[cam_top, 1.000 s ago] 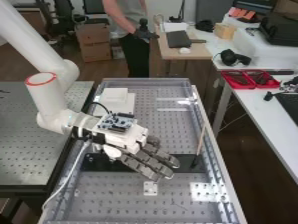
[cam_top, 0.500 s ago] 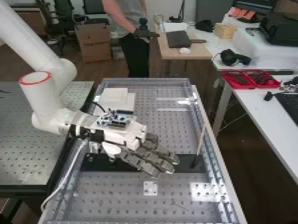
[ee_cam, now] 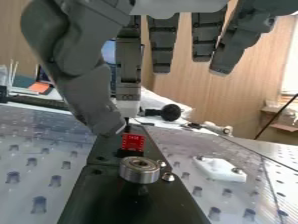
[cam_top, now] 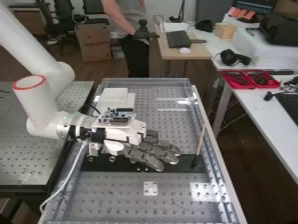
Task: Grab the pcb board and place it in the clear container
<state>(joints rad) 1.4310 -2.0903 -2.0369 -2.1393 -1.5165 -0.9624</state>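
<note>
The fingers [ee_cam: 163,45], loosely extended and empty, hang over the middle of the black plate [ee_cam: 166,205], on which the red PCB [ee_cam: 133,142] sits near a ball bearing [ee_cam: 140,171]. Probably light, stiff and fragile, it invites a pinch by opposite edges; its underside is hidden.

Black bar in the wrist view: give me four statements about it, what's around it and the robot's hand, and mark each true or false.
1. The red board sits on the black bar. True.
2. The metal bearing lies in a red tray. False: it is on the black bar too.
3. The white bracket lies beside the bar, on the perforated bench. True.
4. The hand is curled round the red board. False: its fingers are open and hold nothing.
</note>
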